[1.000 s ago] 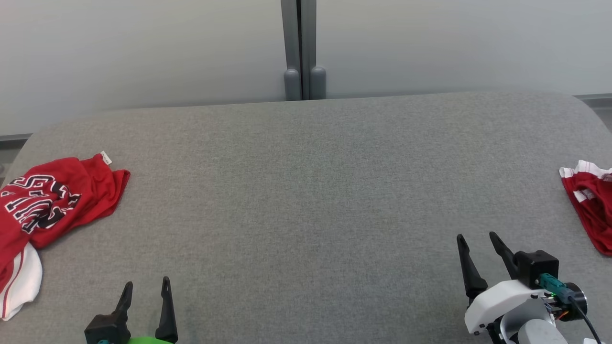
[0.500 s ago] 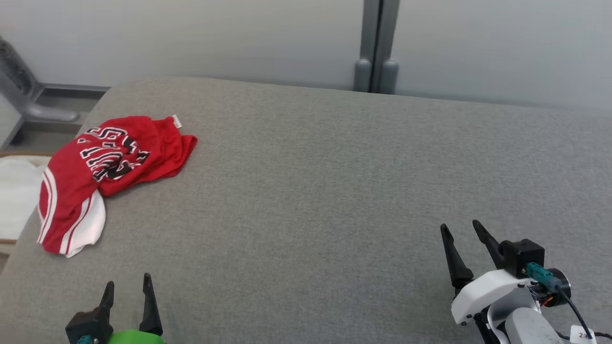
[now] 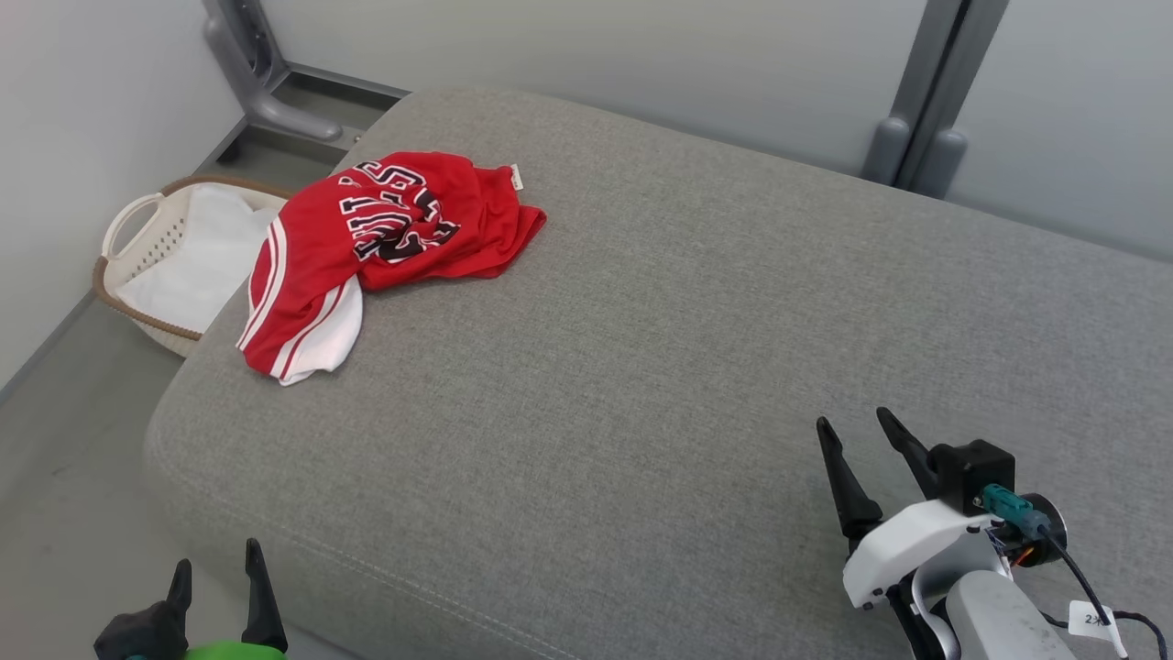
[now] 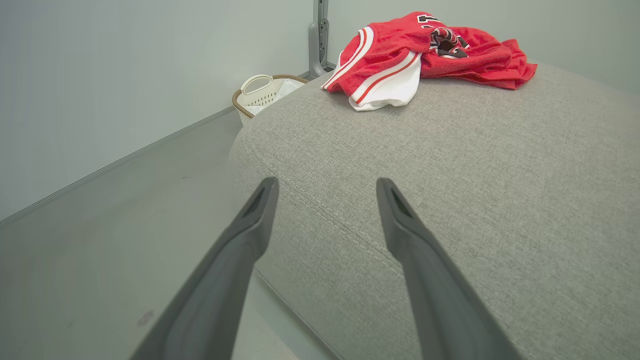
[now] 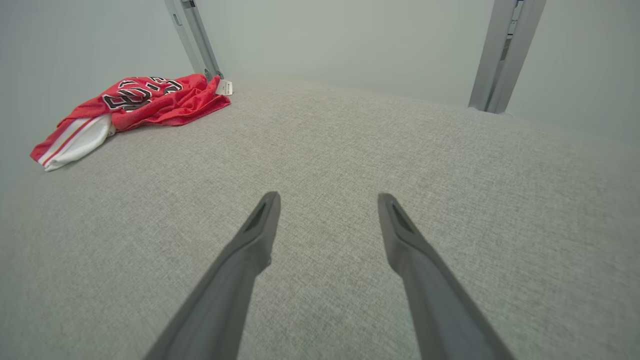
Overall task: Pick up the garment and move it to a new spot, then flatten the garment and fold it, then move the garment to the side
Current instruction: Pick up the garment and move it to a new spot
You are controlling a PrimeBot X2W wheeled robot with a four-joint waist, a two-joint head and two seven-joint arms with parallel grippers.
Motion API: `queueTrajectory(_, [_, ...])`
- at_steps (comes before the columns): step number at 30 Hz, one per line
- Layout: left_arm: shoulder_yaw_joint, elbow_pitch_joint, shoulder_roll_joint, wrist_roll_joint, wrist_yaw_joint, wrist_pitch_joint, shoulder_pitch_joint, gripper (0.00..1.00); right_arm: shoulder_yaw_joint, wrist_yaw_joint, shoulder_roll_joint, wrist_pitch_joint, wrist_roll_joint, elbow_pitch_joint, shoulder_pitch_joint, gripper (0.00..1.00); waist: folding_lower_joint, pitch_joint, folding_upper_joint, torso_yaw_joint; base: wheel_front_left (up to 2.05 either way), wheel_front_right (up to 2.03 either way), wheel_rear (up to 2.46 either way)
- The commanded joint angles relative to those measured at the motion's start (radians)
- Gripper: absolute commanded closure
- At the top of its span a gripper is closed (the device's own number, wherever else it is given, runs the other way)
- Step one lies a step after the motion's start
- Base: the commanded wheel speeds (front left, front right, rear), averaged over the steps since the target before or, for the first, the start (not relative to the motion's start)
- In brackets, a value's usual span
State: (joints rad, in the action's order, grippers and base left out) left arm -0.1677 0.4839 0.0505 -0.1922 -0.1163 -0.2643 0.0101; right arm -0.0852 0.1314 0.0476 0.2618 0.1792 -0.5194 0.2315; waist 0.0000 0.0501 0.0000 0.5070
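Grey upholstered surface (image 3: 660,367), rounded corners, stitched seam along the near edge; its right end is cut off by the frame. Pale partition walls behind, with one grey upright post (image 3: 916,119) at the far side and another (image 3: 246,69) past the far-left corner.

Item 1: garment (image 3: 394,229). Red jersey with white-striped trim, lying crumpled at the far-left corner of the surface. One white-edged end reaches toward the left edge. Black-and-white lettering is creased into the folds and cannot be read whole. Small white label (image 3: 516,177) at its far edge, print too small to make out.

Item 2: basket (image 3: 156,240). White with a brown rim, standing on the grey floor (image 3: 73,440) just beside the surface's far-left corner. White cloth lies inside. Its right side is hidden behind the surface and the garment.

Item 3: left claw (image 3: 216,568). At the near-left corner of the surface, two dark fingers spread apart, nothing between them. Its body is cut off by the bottom of the head view, with a strip of green showing. Well apart from the garment.

Item 4: right claw (image 3: 854,431). Above the near-right part of the surface, fingers spread, released and empty. White wrist housing with a teal connector and cable; a small paper tag (image 3: 1089,621) on the cable is illegible. Forearm cut off below.
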Motion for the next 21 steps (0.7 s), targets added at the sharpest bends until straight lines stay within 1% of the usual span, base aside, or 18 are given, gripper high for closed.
queueTrajectory(1, [0.000, 0.006, 0.002, -0.011, -0.008, 0.000, 0.035, 0.00, 0.000, -0.002, 0.006, 0.004, -0.008, -0.002, 0.011, 0.00, 0.0000, 0.032, 0.0000, 0.029, 0.00, 0.00, 0.00])
queueTrajectory(3, [-0.004, 0.022, 0.003, -0.019, -0.011, 0.000, 0.063, 0.00, -0.003, -0.002, 0.006, 0.004, -0.018, -0.002, 0.025, 0.00, 0.0000, 0.051, 0.0000, 0.023, 0.00, 0.00, 0.00])
queueTrajectory(5, [-0.004, 0.040, 0.017, -0.032, -0.014, 0.000, 0.103, 0.00, -0.003, -0.002, 0.007, 0.004, -0.033, 0.001, 0.042, 0.00, 0.0000, 0.078, 0.0000, 0.012, 0.00, 0.00, 0.00])
queueTrajectory(7, [0.027, 0.056, 0.035, -0.066, -0.015, 0.000, 0.161, 0.00, -0.001, -0.002, 0.006, 0.004, -0.055, 0.005, 0.061, 0.00, 0.0000, 0.108, 0.0000, -0.001, 0.00, 0.00, 0.00])
queueTrajectory(12, [0.103, 0.093, 0.128, -0.174, -0.016, 0.000, 0.318, 0.00, -0.007, -0.002, 0.007, 0.004, -0.108, 0.022, 0.130, 0.00, 0.0000, 0.211, 0.0000, -0.051, 0.00, 0.00, 0.00])
queueTrajectory(15, [0.158, 0.125, 0.197, -0.237, -0.016, 0.000, 0.420, 0.00, -0.014, -0.002, 0.007, 0.004, -0.141, 0.039, 0.177, 0.00, 0.0000, 0.279, 0.0000, -0.086, 0.00, 0.00, 0.00])
queueTrajectory(18, [0.199, 0.164, 0.259, -0.300, -0.016, 0.000, 0.500, 0.00, -0.027, -0.002, 0.007, 0.004, -0.161, 0.060, 0.223, 0.00, 0.0000, 0.338, 0.0000, -0.122, 0.00, 0.00, 0.00])
queueTrajectory(21, [0.265, 0.214, 0.313, -0.369, -0.016, 0.001, 0.575, 0.00, -0.043, -0.002, 0.006, 0.004, -0.170, 0.086, 0.263, 0.00, 0.0000, 0.393, 0.0000, -0.164, 0.00, 0.00, 0.00])
